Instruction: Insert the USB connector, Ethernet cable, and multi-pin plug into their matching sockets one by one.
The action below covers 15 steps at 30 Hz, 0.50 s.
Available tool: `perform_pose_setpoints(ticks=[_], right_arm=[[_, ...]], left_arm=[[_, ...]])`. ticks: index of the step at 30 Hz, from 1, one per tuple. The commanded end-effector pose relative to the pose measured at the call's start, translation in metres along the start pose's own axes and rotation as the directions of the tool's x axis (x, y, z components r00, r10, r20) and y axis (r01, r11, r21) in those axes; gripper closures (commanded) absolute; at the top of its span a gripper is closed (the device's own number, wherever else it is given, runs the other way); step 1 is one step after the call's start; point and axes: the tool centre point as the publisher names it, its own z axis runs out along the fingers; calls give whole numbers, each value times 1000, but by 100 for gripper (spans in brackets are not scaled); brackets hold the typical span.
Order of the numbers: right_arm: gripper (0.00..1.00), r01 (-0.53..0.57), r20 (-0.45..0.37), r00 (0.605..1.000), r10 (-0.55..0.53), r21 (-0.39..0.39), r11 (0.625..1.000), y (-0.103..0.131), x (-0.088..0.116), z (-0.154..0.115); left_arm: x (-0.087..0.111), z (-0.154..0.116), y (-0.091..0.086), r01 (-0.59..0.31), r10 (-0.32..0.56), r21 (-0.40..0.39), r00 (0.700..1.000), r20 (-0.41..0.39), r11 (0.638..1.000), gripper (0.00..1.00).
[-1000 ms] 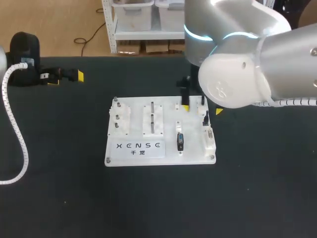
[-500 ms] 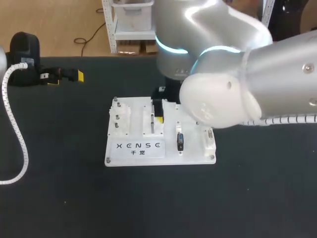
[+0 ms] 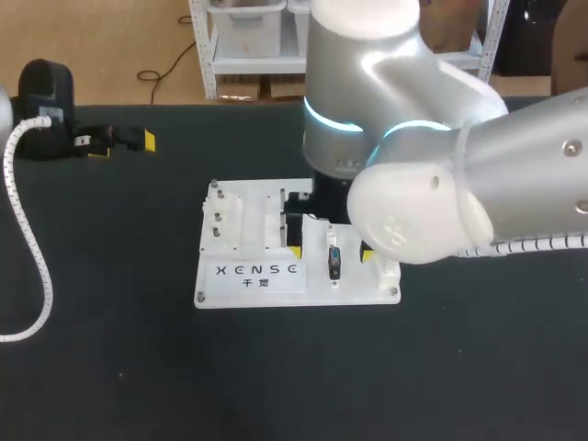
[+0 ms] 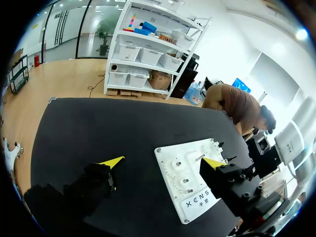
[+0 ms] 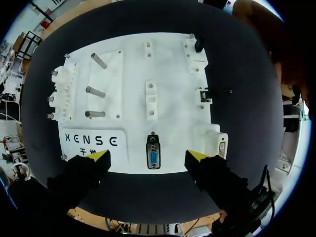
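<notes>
The white socket board (image 3: 253,276) lies mid-table. A black multi-pin connector with a blue face (image 5: 153,159) stands near its front edge, also seen from the head view (image 3: 333,263). My right gripper (image 5: 148,156) hovers over it, open wide, one yellow tip on each side and neither touching. A white multi-pin socket (image 5: 221,147) sits at the board's front right. Two white blocks with small dark parts, one mid-right (image 5: 203,95) and one at the back right corner (image 5: 198,45), stand behind it. My left gripper (image 4: 163,162) (image 3: 124,144) is open and empty, far left of the board.
Three metal pegs (image 5: 94,90) and a gear block (image 5: 61,94) stand on the board's left half. A white corrugated hose (image 3: 28,230) from my left arm trails over the table's left side. My right arm's bulk (image 3: 413,184) hides the board's back right in the head view.
My right gripper moved from the board's back right corner leftward, then toward the front, and now straddles the multi-pin connector. The left arm stayed still.
</notes>
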Motion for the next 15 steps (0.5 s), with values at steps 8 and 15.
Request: perform_pose_setpoints(ticks=[8,15], right_arm=[[0,-6,-19,1000,5,-72,997,-2,2,3],[0,-6,-19,1000,5,-72,997,-2,2,3]], left_arm=[[0,0,0,0,0,0,1000,0,1000,0],[0,0,0,0,0,0,1000,0,1000,0]])
